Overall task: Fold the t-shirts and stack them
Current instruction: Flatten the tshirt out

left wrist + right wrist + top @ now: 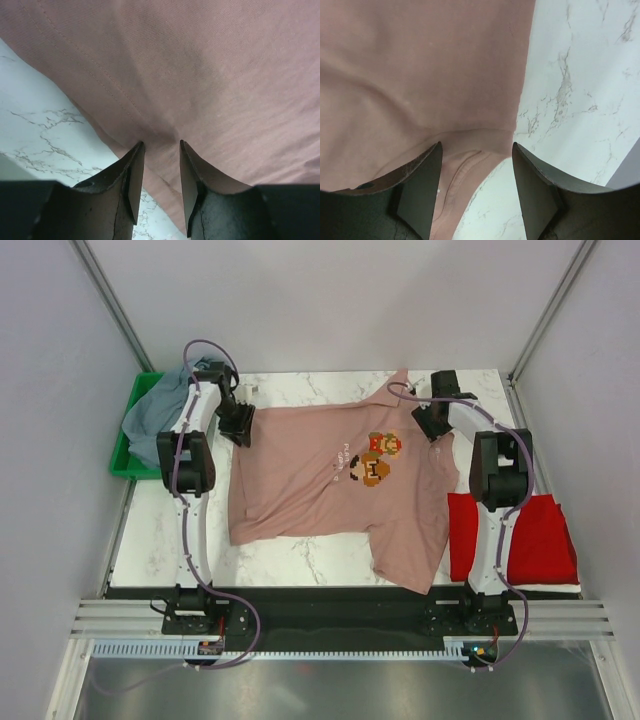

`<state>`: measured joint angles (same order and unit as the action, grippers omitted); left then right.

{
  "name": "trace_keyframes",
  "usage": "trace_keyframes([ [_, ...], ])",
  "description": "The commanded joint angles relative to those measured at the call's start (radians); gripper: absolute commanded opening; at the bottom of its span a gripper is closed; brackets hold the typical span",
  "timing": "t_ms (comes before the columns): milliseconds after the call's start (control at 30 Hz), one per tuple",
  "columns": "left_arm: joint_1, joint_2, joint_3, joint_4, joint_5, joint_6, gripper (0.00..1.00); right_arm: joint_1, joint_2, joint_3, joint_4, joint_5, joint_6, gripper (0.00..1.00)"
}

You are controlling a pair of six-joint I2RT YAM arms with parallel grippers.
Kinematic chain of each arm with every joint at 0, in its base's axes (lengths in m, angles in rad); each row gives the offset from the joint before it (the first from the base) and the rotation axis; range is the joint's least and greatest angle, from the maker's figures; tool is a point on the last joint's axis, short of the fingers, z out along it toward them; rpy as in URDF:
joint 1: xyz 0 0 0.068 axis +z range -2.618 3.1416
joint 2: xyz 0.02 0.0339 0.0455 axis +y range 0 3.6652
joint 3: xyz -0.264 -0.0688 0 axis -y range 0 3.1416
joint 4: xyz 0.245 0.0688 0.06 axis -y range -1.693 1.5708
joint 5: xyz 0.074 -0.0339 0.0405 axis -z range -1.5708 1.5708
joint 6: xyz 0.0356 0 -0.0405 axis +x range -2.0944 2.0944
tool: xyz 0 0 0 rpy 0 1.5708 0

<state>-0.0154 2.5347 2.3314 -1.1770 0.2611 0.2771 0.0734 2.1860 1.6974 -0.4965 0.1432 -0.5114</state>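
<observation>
A dusty-pink cotton t-shirt with a pixel-art print (300, 470) lies spread flat, print up, in the middle of the white marble tabletop (300, 555). The left gripper (160, 147) sits at its upper-left corner, jaws half parted with nothing clamped. The right gripper (476, 147) is at the upper-right corner, partly open over the hem. A folded plain red t-shirt (545, 535) rests at lower right. A crumpled grey-blue t-shirt (155, 410) fills the green plastic bin (125, 455) at upper left.

The right arm (488, 530) covers part of the red t-shirt (540, 535).
</observation>
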Motion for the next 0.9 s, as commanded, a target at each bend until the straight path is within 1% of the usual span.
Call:
trace_keyframes([
  [0,-0.004,0.055,0.043,0.007,-0.058,-0.033,0.43,-0.003,0.061,0.076,-0.020,0.025,-0.013,0.66],
  [233,0.000,0.096,0.103,0.056,-0.144,-0.053,0.48,-0.003,0.199,0.237,-0.059,0.033,-0.007,0.66],
  [367,0.012,0.119,0.196,0.112,-0.192,-0.059,0.50,-0.003,0.265,0.341,-0.077,0.044,-0.016,0.66],
  [467,0.014,0.096,0.241,0.168,-0.194,-0.059,0.50,-0.003,0.281,0.372,-0.085,0.052,-0.025,0.66],
  [533,0.012,0.049,0.256,0.209,-0.174,-0.079,0.52,-0.001,0.268,0.377,-0.085,0.044,-0.015,0.65],
  [633,0.012,-0.022,0.259,0.244,-0.183,-0.105,0.53,-0.001,0.186,0.367,-0.080,0.001,0.036,0.65],
  [667,0.012,-0.042,0.246,0.240,-0.180,-0.107,0.53,-0.001,0.163,0.361,-0.082,-0.008,0.048,0.65],
  [700,0.012,-0.106,0.224,0.234,-0.175,-0.111,0.53,0.003,0.137,0.354,-0.082,-0.016,0.072,0.65],
  [733,0.012,-0.143,0.150,0.225,-0.166,-0.118,0.52,0.005,0.076,0.325,-0.085,-0.028,0.082,0.65],
  [800,0.012,-0.230,0.051,0.209,-0.109,-0.113,0.50,0.006,0.006,0.277,-0.085,-0.094,0.097,0.66],
  [833,0.012,-0.311,-0.046,0.206,-0.091,-0.107,0.47,0.006,-0.061,0.215,-0.085,-0.114,0.100,0.66],
  [867,0.012,-0.345,-0.094,0.197,-0.060,-0.105,0.45,0.006,-0.093,0.181,-0.088,-0.172,0.105,0.66],
])
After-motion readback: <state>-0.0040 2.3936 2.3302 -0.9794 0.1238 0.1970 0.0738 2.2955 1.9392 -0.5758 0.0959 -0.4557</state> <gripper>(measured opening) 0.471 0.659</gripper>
